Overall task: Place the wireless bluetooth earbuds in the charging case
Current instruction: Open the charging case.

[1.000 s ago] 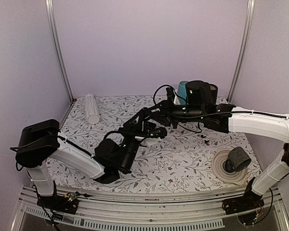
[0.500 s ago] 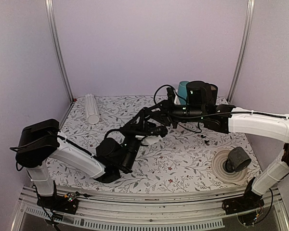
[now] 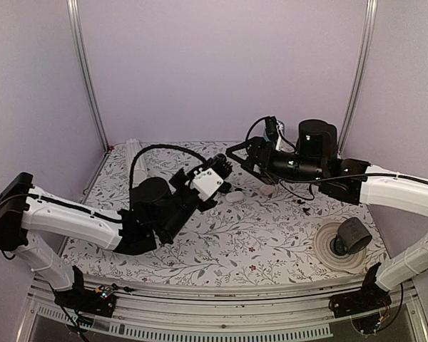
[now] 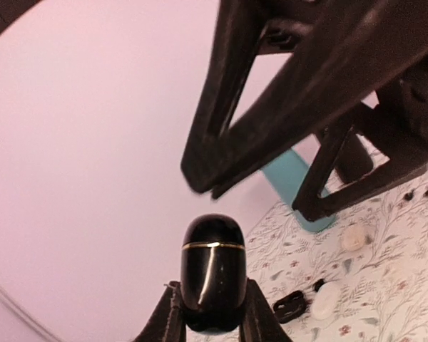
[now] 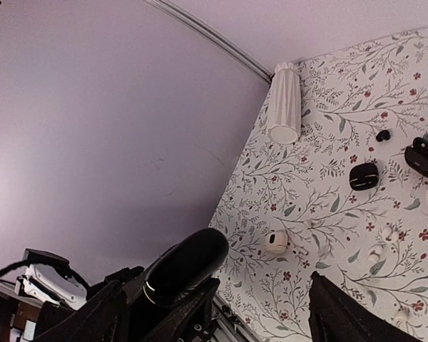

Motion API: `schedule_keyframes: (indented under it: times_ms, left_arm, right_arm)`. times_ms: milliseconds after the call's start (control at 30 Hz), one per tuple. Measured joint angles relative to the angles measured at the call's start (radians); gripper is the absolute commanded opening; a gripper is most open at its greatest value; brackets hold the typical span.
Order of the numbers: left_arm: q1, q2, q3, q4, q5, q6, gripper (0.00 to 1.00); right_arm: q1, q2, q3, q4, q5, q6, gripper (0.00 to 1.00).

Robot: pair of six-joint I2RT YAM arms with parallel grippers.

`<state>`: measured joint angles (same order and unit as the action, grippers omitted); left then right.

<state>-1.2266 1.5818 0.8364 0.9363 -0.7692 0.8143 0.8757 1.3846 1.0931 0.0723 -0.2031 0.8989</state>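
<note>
My left gripper (image 4: 212, 299) is shut on a black charging case (image 4: 212, 267) with a thin gold seam. The case is closed and held upright, well above the table. In the top view the left gripper (image 3: 223, 168) is raised at mid-table, just left of my right gripper (image 3: 244, 152). The right gripper (image 5: 221, 313) stands open, its fingers (image 5: 103, 313) wide on either side of the case (image 5: 185, 265) without touching it. Small black earbuds (image 4: 411, 194) lie on the floral cloth, and a white earbud (image 5: 299, 251) lies beside a white case (image 5: 274, 243).
More cases lie on the cloth: a closed black one (image 5: 364, 175), an open black one (image 5: 422, 155) and two white ones (image 3: 234, 197). A white cylinder (image 5: 284, 107) lies at the back left. A teal cup (image 4: 296, 182) stands behind. A round beige dish with a grey cup tipped in it sits front right.
The left gripper has closed on the black case, well above the table. The right gripper has opened wide and drawn away to the right.
</note>
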Motion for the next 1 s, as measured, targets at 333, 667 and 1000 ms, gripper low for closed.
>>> schedule_keyframes:
  times_ms: [333, 667, 1000]
  left_arm:
    - [0.192, -0.211, 0.015, -0.415, 0.592, -0.712, 0.0]
    - [0.333, -0.233, 0.0, -0.24, 1.202, -1.208, 0.0]
    - [0.347, -0.167, 0.003, -0.103, 1.408, -1.409, 0.0]
  right_arm:
    - [0.0, -0.168, -0.147, 0.2, 0.054, -0.29, 0.97]
    - [0.0, -0.158, -0.173, 0.311, -0.099, -0.481, 0.92]
    - [-0.002, -0.092, -0.162, 0.342, -0.201, -0.495, 0.83]
